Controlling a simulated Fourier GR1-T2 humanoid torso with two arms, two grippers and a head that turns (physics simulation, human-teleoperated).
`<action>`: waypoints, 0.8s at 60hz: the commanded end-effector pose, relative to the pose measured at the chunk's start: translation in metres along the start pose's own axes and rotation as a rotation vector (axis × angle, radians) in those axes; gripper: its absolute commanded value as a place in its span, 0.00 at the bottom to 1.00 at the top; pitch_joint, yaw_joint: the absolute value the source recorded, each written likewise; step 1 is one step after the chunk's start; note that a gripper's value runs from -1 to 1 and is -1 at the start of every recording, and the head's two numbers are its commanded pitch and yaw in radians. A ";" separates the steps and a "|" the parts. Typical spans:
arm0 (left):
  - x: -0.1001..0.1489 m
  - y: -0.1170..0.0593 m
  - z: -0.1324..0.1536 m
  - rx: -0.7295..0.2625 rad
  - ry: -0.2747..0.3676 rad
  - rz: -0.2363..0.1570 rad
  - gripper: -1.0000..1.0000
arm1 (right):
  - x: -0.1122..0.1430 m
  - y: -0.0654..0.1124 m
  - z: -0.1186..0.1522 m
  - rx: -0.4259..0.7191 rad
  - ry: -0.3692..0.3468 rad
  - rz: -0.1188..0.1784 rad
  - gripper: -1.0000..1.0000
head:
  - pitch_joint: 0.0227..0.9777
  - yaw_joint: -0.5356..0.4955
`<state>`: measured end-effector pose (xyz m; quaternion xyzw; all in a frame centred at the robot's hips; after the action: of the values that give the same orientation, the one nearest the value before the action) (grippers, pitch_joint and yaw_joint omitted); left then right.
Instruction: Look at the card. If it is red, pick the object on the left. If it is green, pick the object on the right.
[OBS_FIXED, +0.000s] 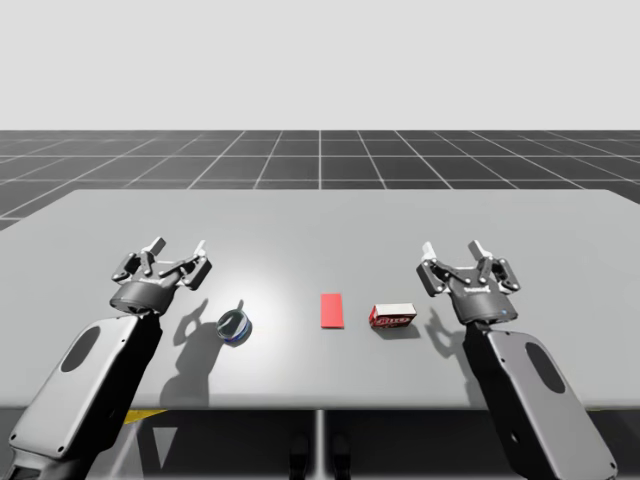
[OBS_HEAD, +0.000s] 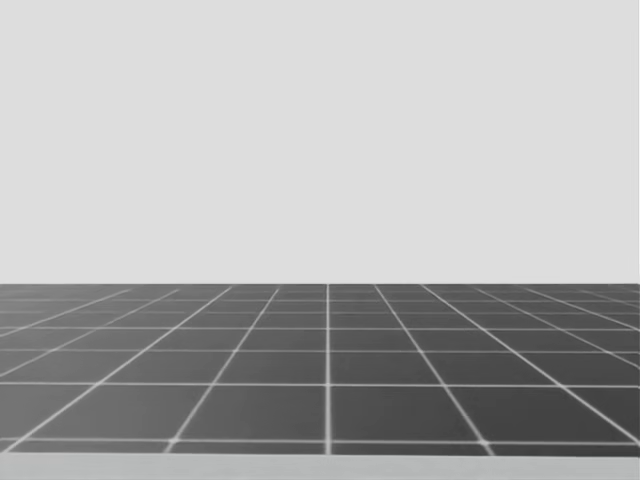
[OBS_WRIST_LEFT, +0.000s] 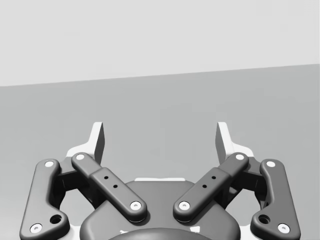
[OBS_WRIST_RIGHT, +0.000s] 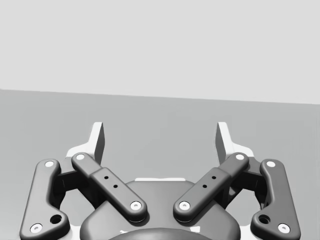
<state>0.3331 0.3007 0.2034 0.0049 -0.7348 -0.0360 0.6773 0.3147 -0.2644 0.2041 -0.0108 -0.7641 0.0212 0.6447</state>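
High view | red card (OBS_FIXED: 331, 310) → blue can (OBS_FIXED: 235, 325), possibly tipped | sits inboard of left gripper (OBS_FIXED: 178, 250), nearer my body | left gripper spread, empty; right gripper (OBS_FIXED: 453, 250) likewise

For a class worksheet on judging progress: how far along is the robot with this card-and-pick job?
Done: nothing picked. The card is red, so the target is the blue can on its left, not the red box. In hand: nothing; left gripper and right gripper hover open, apart from both objects. Left: reach the can, grip it, lift it.
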 end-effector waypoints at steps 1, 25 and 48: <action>-0.001 0.000 -0.001 0.002 -0.003 -0.008 0.00 | -0.002 0.002 0.001 -0.026 -0.019 -0.012 0.00 | 0.03 0.54; -0.002 -0.001 -0.002 0.001 -0.011 -0.019 0.00 | 0.001 -0.001 -0.002 -0.011 0.017 -0.002 0.00 | 0.24 0.53; -0.006 -0.002 -0.004 -0.009 -0.010 -0.046 0.00 | 0.001 -0.002 -0.004 -0.028 0.027 0.015 0.00 | 0.59 0.52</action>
<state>0.3362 0.2990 0.1990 0.0172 -0.7377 -0.0510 0.6730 0.3172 -0.2654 0.2066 -0.0212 -0.7573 0.0149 0.6526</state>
